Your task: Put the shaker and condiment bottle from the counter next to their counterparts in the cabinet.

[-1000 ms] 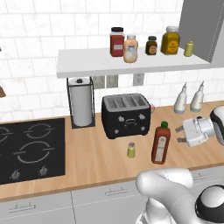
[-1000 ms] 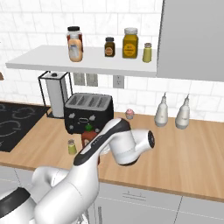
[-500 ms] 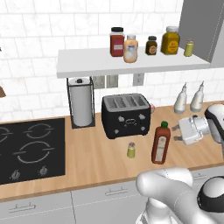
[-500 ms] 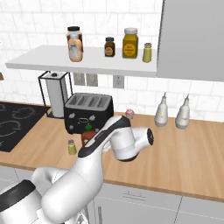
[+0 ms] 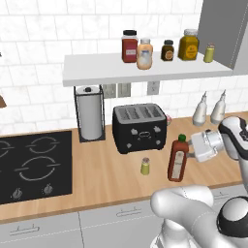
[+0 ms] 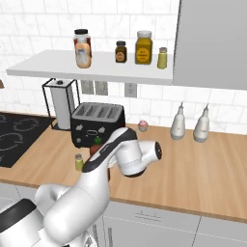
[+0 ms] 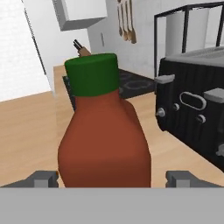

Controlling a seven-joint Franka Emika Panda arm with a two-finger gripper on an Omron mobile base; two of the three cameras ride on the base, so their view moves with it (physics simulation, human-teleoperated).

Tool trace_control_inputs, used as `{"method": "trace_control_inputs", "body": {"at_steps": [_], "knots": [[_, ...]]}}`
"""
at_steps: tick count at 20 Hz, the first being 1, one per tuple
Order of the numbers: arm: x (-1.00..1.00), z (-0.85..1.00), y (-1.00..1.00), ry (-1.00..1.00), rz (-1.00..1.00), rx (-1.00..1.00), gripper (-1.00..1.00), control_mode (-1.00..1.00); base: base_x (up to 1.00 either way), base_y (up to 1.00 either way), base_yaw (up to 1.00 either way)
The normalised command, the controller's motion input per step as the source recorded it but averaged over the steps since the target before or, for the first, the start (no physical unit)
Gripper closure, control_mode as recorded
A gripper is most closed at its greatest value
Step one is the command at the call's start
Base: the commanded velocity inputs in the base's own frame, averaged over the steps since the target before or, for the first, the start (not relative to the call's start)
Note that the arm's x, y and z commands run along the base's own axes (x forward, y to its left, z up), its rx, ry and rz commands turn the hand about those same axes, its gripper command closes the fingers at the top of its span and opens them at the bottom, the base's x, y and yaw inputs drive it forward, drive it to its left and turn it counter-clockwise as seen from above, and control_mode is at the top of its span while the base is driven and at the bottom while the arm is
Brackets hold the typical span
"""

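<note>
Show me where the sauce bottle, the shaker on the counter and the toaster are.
sauce bottle (image 5: 178, 162): left base view, on its pale label.
shaker (image 5: 145, 166): left base view, on its yellow-green body.
toaster (image 5: 140, 131): left base view, on its black front.

A dark-red condiment bottle (image 7: 104, 135) with a green cap stands upright, close up, between the two grey fingertips (image 7: 42, 178) of the gripper (image 7: 111, 179) — jaws spread wide, gaps either side. To its right, a black toaster (image 7: 194, 118) on the light-wood counter (image 7: 26, 127).
</note>
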Motion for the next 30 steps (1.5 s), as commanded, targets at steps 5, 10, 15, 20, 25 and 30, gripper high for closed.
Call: {"method": "trace_control_inputs", "body": {"at_steps": [5, 10, 15, 20, 25, 30], "knots": [[-0.03, -0.15, 0.05, -0.01, 0.00, 0.00, 1.00, -1.00, 0.00, 0.00, 0.00], [-0.16, 0.26, 0.02, -0.22, -0.02, -0.03, 1.00, -1.00, 0.00, 0.00, 0.00], [0.10, 0.91, 0.11, 0.02, -0.07, -0.05, 1.00, -1.00, 0.00, 0.00, 0.00], [0.04, 0.93, -0.01, 0.10, -0.01, 0.01, 1.00, -1.00, 0.00, 0.00, 0.00], [0.00, 0.93, -0.02, 0.05, -0.01, 0.01, 1.00, -1.00, 0.00, 0.00, 0.00], [0.00, 1.00, -0.28, 0.00, -0.20, 0.03, 1.00, -1.00, 0.00, 0.00, 0.00]]}}
